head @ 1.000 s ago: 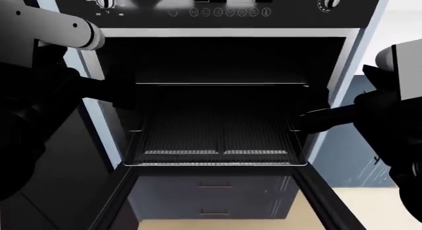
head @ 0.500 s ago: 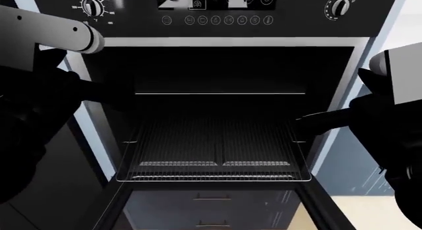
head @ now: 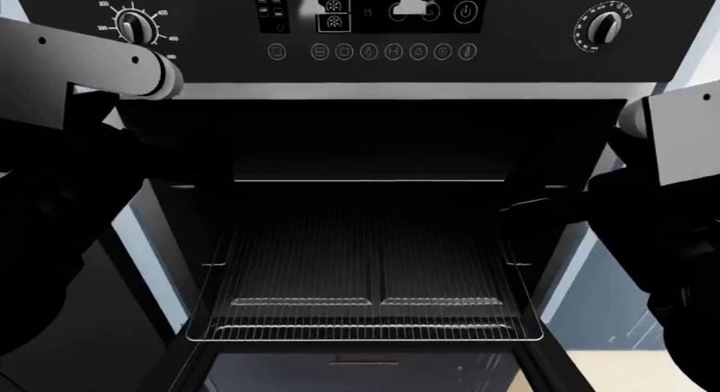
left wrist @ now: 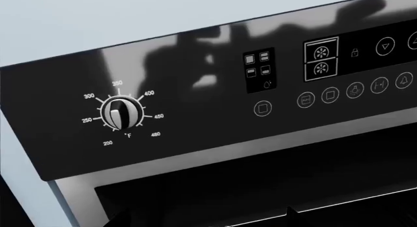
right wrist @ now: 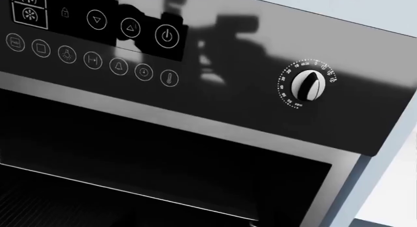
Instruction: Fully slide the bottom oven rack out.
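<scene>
The left gripper is reaching into the left side of the oven mouth, a dark shape against a dark cavity, and I cannot tell whether its jaws are spread or closed. The right gripper is reaching in from the right side, its black tip pointing inward just above the right edge of the bottom rack; whether it is clamped on the wire or only beside it is too dark to make out.

The bottom rack is lying below and between the two grippers, still inside the cavity, its front rail about level with the oven opening. Its thin rods are running front to back, and two short wire steps are crossing it near the front. Above it, at about the height of the grippers, a thin straight bar of an upper rack is spanning the cavity.

Both wrist cameras are looking up at the control panel. The left one is showing a temperature dial and round buttons; the right one is showing a timer dial and the power button.
</scene>
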Tool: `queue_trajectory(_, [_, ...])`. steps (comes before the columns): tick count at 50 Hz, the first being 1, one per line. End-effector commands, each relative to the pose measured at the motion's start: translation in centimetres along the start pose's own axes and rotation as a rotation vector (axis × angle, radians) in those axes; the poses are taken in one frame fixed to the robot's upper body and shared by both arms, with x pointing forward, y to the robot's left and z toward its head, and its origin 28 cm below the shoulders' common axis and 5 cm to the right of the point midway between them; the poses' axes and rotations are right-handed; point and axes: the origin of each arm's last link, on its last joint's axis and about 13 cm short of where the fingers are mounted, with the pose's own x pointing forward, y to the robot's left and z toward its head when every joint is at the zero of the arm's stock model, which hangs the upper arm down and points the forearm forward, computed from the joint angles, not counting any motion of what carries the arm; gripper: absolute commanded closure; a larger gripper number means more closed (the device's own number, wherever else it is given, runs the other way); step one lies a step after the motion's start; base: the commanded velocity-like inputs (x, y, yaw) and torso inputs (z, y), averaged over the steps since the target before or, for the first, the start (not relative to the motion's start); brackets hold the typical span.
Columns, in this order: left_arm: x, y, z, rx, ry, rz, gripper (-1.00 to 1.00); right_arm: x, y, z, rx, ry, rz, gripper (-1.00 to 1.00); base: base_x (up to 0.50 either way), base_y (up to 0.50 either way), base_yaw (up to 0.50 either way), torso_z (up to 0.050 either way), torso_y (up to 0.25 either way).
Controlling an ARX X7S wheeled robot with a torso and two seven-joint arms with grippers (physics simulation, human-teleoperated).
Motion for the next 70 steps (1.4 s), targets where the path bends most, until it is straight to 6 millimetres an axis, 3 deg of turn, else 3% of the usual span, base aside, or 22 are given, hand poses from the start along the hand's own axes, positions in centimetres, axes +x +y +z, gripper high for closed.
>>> queue_trajectory(1, [0.0,0.0,-0.1,-0.002,0.003,0.001,-1.00,0.1,0.0,-0.2,0.003,0.013,-0.003,-1.00,0.00,0.00,0.00,0.000,0.000])
queue_trajectory(15, [0.2,0.1,-0.1,0.012,0.030,-0.003,-1.00,0.3,-0.3,0.1,0.022,0.033,-0.012,-1.00,0.00,0.00,0.00,0.000,-0.006])
queue_trajectory(70, [-0.7,0.2,-1.2,-0.019,0.053,0.012,-1.00,0.9,0.3,-1.2,0.032,0.066,0.011,-1.00,0.00,0.00,0.00,0.000,-0.128])
